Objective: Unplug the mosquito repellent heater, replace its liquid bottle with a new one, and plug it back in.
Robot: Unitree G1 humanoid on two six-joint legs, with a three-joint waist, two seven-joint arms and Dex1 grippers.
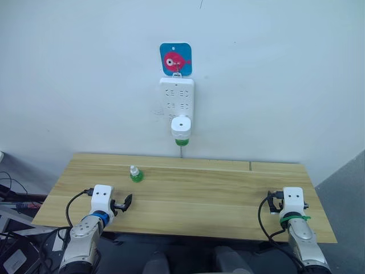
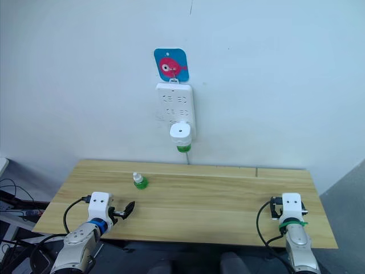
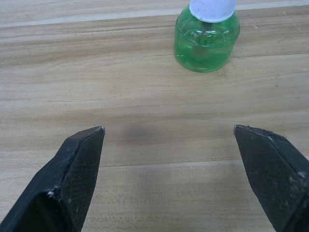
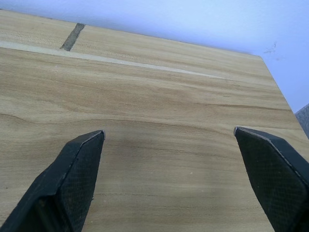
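Note:
The white mosquito repellent heater [image 1: 180, 125] is plugged into a lower socket of the white power strip [image 1: 177, 98] on the wall behind the table. Its liquid bottle [image 1: 181, 141], green, hangs from the heater's underside. The new one [image 1: 136, 174], a green bottle with a white cap, stands upright on the wooden table [image 1: 228, 194], left of centre. My left gripper [image 3: 169, 128] is open at the table's front left, pointing at that bottle [image 3: 206, 37] from a short distance. At the front right, my right gripper [image 4: 169, 130] is open over bare wood.
A blue card with a pink fish [image 1: 175, 59] hangs above the power strip. A seam [image 1: 250, 166] crosses the tabletop at the back right. Cables [image 1: 11, 194] lie beyond the table's left edge.

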